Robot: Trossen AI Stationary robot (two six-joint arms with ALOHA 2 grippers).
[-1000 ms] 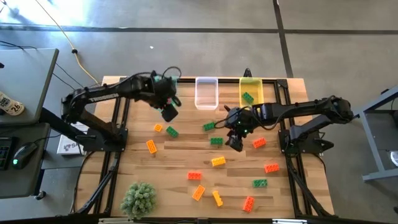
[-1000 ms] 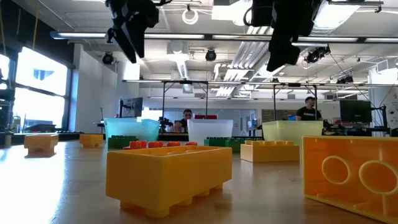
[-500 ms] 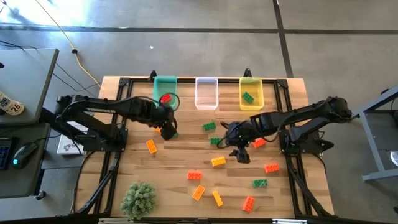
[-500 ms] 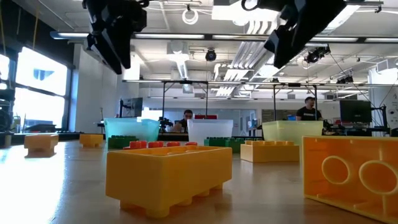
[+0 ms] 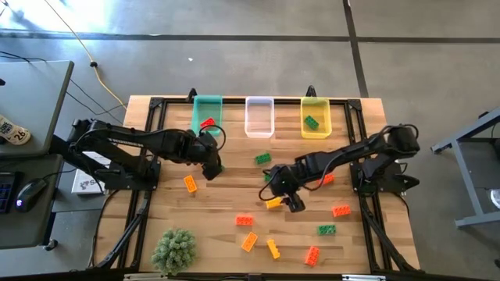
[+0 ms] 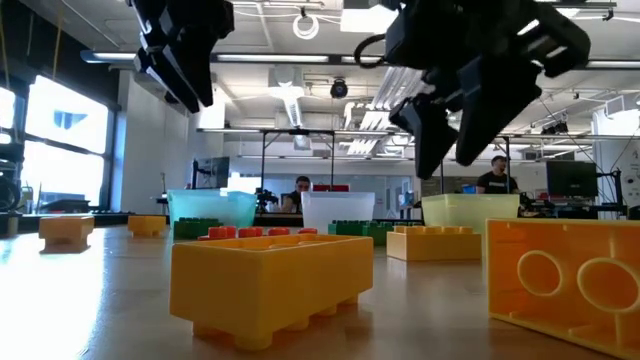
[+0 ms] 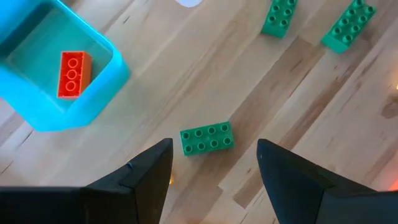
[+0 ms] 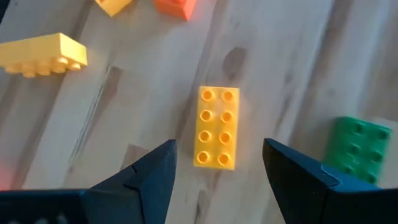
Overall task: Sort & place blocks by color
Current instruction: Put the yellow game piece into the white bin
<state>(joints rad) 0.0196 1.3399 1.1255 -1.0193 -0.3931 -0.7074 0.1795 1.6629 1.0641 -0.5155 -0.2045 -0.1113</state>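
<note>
**Both grippers open over blocks**

The left gripper [image 5: 211,168] hovered with fingers spread and empty above a green block [image 7: 206,138] lying on the table [image 5: 219,226], just beside the teal bin [image 5: 207,111]. That bin held one red block [image 7: 74,74]. The right gripper [image 5: 287,199] hung near the table's middle, its fingers also apart and empty, straddling a yellow block [image 8: 217,127] from above. The clear bin [image 5: 259,117] stood between the teal one and the yellow bin [image 5: 316,117], which held a green piece [image 5: 312,122]. Orange, yellow, green and red blocks lay scattered across the near half of the table.
</note>
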